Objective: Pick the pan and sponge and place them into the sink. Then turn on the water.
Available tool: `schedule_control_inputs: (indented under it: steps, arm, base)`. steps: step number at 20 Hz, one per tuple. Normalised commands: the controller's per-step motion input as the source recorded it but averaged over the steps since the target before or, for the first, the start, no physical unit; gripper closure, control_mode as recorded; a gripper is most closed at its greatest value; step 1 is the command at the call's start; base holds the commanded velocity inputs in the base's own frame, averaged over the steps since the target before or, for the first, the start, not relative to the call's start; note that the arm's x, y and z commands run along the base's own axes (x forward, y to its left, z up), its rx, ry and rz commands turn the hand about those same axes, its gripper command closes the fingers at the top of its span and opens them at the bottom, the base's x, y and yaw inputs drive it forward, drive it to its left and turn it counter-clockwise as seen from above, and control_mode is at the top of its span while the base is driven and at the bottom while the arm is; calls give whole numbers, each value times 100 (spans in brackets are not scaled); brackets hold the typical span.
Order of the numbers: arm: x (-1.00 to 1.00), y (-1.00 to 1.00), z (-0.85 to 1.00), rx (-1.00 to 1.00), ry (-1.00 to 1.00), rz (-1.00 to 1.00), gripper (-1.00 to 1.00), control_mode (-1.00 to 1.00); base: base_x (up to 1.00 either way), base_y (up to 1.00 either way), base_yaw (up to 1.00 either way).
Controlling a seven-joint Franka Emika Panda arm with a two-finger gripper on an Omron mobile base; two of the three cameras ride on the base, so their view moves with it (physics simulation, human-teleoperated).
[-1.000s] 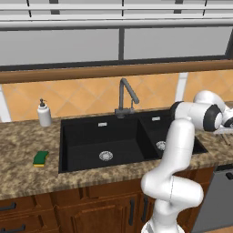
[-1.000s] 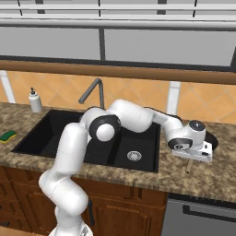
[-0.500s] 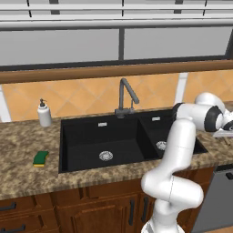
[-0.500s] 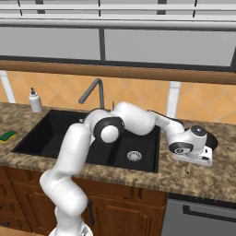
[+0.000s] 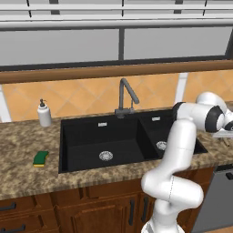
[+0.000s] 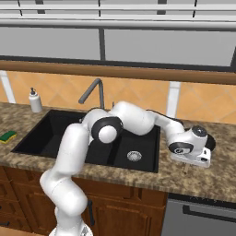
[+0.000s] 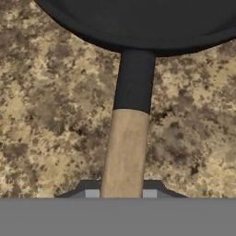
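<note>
We find the pan [image 7: 138,23] on the granite counter [image 7: 46,115] right of the sink [image 5: 91,141], the gripper [image 7: 122,193] clenched on its wooden handle end. Such a far grip risks the pan tipping on lifting. Fingertips are cut off; the sponge [image 5: 40,158] waits left.

Base views flank arm, share sink [image 5: 104,136]; hand view close above counter [image 7: 46,115].

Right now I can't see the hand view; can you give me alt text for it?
The jaws of the gripper sit either side of the tan end of the pan handle, which runs up the picture, turns black and joins the round black pan at the top. Speckled brown granite counter lies underneath.
</note>
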Motion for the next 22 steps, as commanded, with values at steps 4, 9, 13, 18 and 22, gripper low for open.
schedule_control_inputs:
  steps: [4, 9, 13, 18, 22]
  arm:
    - [-57, 36, 8, 0, -9, 0, 100, -100]
    - [-85, 23, 83, 1, -45, 11, 100, -100]
    - [-60, 97, 45, 6, -42, 28, 100, -100]
    - [-46, 78, 72, 13, -41, 30, 100, -100]
    - [-18, 55, 92, 3, -8, 39, 100, -100]
  base:
    - [0, 0, 0]
    - [0, 0, 0]
    - [0, 0, 0]
    - [0, 0, 0]
    - [0, 0, 0]
